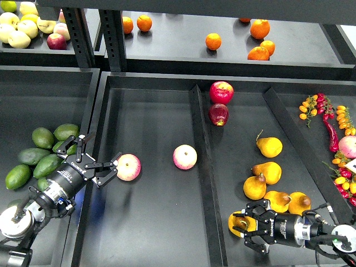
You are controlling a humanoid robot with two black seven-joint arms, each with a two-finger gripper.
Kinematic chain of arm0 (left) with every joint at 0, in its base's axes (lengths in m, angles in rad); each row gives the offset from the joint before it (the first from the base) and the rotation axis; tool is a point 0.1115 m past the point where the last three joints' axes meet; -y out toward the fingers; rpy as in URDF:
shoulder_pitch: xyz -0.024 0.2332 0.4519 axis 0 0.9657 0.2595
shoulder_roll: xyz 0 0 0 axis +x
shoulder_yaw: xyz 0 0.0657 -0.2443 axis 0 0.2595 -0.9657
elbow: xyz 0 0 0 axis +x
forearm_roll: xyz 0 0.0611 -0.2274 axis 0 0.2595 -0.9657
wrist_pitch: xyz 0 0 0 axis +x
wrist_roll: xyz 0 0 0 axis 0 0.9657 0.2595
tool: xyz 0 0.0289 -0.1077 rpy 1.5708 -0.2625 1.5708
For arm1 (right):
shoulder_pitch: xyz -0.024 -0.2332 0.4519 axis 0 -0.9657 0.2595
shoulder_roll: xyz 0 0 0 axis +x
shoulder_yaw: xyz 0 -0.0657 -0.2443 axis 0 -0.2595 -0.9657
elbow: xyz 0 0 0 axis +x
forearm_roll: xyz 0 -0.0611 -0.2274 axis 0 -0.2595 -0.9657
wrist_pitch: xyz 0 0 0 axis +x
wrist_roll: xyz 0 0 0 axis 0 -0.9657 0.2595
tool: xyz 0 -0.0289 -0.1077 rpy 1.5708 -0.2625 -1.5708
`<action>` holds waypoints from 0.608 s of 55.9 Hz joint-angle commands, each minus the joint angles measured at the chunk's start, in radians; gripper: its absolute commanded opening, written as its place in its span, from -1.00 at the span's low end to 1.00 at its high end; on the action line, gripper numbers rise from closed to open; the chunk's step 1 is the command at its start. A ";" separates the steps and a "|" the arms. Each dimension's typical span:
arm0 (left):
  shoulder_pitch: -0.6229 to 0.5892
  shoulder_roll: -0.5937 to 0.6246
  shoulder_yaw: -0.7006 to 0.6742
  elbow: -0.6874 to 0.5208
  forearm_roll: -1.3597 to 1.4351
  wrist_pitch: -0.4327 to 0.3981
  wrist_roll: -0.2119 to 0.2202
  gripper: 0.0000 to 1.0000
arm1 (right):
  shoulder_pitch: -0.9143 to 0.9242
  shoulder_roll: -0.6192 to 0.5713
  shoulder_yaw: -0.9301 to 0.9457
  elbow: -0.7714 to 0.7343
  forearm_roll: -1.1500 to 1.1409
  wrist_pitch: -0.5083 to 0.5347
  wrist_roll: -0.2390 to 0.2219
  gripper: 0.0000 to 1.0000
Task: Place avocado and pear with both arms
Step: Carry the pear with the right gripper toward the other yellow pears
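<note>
My right gripper point(245, 229) grips a smooth orange-yellow pear point(238, 221) low in the right compartment, just beside five loose pears point(278, 198); my left gripper point(92, 159) gapes wide, empty, beside a round pink-yellow apple point(128, 167), possibly touching it; the glossy dark-green avocado point(46, 165) lies among others in the left bin point(33, 94).

One head view only, aimed forward and steeply down from above at mid range; shelf trays point(150, 233) are framed, arms entering at both lower corners.
</note>
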 commanded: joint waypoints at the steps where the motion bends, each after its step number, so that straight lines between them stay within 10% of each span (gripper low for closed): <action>1: 0.001 0.000 0.000 -0.001 0.008 0.000 0.000 0.99 | 0.000 0.021 0.001 -0.039 -0.004 0.001 0.000 -0.41; 13: 0.002 0.000 0.000 -0.001 0.011 0.000 0.000 0.99 | 0.000 0.030 0.001 -0.061 -0.005 0.001 0.000 -0.33; 34: 0.004 0.000 0.003 -0.002 0.011 0.000 0.000 0.99 | 0.000 0.030 0.003 -0.068 -0.011 -0.007 0.000 0.56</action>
